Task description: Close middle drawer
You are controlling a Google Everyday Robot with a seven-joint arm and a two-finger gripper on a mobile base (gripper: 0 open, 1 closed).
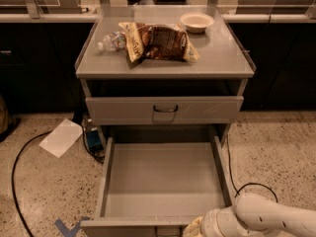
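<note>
Speckled floor [276, 147] all round a grey cabinet [217, 58], counters behind.

- The middle drawer [165, 174] is pulled almost fully out toward you, tray bare. Its front panel [128, 227] lies along the bottom edge of the view.
- The gripper [195, 229] sits low at the right end of that panel, at or just beside it. Contact can't be confirmed, and you cannot tell whether it is parted or closed. The white arm [266, 220] comes in from the lower right.
- Judgement: this is the push-in step, with a little travel made. Press flat on the panel and straight back along the slides. You are off-centre to the right, so the tray may twist and bind. Shift toward the middle if you can.
- The closed upper drawer [123, 110] overhangs the back of the tray. Keep the wrist below its front as you go in.
- Room: a black cable [249, 185] loops on the floor near the arm, so mind the elbow. The left side is more crowded, with white paper [61, 137], a small blue item [92, 138] and blue tape [66, 227].
- The chip bag [158, 41], bottle [112, 41] and bowl [196, 21] on top could jump if the drawer slams.
</note>
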